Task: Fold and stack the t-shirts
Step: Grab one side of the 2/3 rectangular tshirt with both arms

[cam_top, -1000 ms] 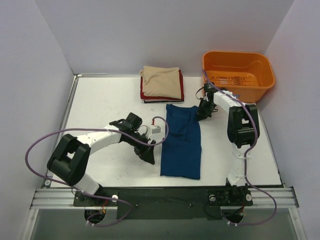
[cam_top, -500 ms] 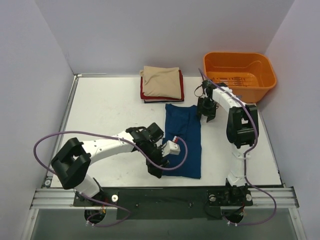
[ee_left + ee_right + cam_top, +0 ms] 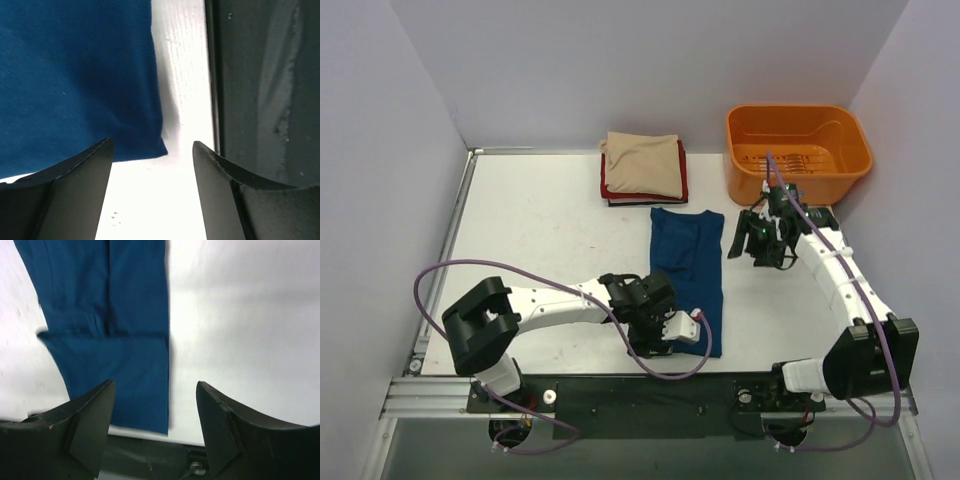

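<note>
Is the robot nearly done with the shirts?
Partly. A stack of folded shirts sits at the back, beige on top. The blue shirt is only a long strip. The open left claw is at its near corner; the right claw is open. To do: fold it smaller, stack it.

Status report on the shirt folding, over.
Left gripper open at near corner of blue t-shirt. Right gripper open, empty, beside it. Nothing in the way.
</note>
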### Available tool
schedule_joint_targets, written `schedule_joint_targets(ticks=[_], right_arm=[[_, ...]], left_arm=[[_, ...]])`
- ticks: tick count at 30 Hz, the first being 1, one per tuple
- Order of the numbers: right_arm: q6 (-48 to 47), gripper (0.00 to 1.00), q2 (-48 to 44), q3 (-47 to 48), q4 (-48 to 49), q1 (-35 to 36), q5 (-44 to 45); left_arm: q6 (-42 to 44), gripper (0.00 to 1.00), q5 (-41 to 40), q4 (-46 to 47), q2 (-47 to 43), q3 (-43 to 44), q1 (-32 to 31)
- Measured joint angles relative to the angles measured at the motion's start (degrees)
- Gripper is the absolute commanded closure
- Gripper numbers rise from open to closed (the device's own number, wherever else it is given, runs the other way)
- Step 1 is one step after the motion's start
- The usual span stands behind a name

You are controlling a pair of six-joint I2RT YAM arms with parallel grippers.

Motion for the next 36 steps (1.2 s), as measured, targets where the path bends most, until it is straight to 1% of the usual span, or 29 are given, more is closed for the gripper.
schedule_joint_targets(ticks=[4, 6, 9, 10, 11, 14, 15, 16, 17, 19, 21, 24, 28, 29, 32, 34, 36], right_arm=[[-1.18, 0.37, -8.17, -11.26, -0.59, -0.11, -7.41], [-3.17, 0.37, -13.79, -14.78, -0.48, -0.39, -11.65], [-8.72, 0.36, -23.89, -16.11, 0.13, -0.9, -16.65], [-12.04, 0.33, -27.45, -16.13, 0.83, -1.03, -18.84], [-15.37, 0.32, -31.15, -16.17, 1.46, -1.05, -21.05], [-29.11, 0.32, -41.4, -18.78, 2.36, -0.68, -27.63], [-31.41, 0.32, -43.82, -19.32, 1.73, -0.57, -28.41], [-34.73, 0.34, -44.87, -19.74, 0.22, -0.35, -29.55], [-40.02, 0.34, -45.13, -19.98, -3.26, -0.02, -30.93], [-48.72, 0.35, -43.67, -20.41, -9.05, 1.49, -31.93], [-55.25, 0.36, -41.9, -21.59, -13.14, 5.57, -31.21], [-63.3, 0.37, -39.8, -25.2, -17.31, 15.28, -27.1], [-70.71, 0.37, -37.59, -31.28, -18.84, 27.96, -20.39], [-71.58, 0.37, -37.55, -32.52, -18.67, 29.64, -19.41], [-73.07, 0.37, -36.89, -36.26, -15.54, 37.7, -15.1], [-73.2, 0.38, -35.78, -37.94, -11.82, 44.76, -12.61], [-73.29, 0.38, -33.07, -39.19, -8.02, 49.53, -9.88]], left_arm=[[1.25, 0.46, -1.73, 3.48, 1.44, -1.62, -0.85], [1.68, 0.47, -1.99, 4.72, 2.01, -2.86, -1.62], [1.97, 0.47, -2.97, 6.01, 2.12, -4.55, -2.51], [1.95, 0.46, -3.3, 6.38, 2.01, -4.68, -2.64], [1.92, 0.46, -3.5, 6.78, 1.99, -4.83, -2.73], [1.68, 0.44, -3.58, 8.09, 1.38, -5.86, -2.73], [1.33, 0.44, -3.58, 8.61, 1.14, -6.27, -2.62], [0.81, 0.43, -3.45, 9.11, 0.94, -6.62, -2.47], [0.37, 0.43, -2.97, 9.38, 0.83, -6.82, -2.1], [-0.37, 0.41, -1.44, 9.79, 0.63, -7.08, -0.9], [-1.11, 0.41, 0.13, 9.86, 0.33, -7.3, 0.85], [-1.55, 0.41, 1.29, 9.42, -0.17, -7.3, 3.02], [-1.44, 0.4, 1.86, 9.4, -0.33, -7.54, 3.26], [-1.38, 0.39, 1.86, 9.38, -0.33, -7.69, 3.04], [-0.87, 0.39, 1.86, 9.4, -0.35, -8.13, 2.67], [-0.81, 0.42, 1.84, 9.33, -0.33, -8.13, 2.62], [-0.68, 0.5, 1.73, 9.38, 0.04, -8.0, 2.62]])
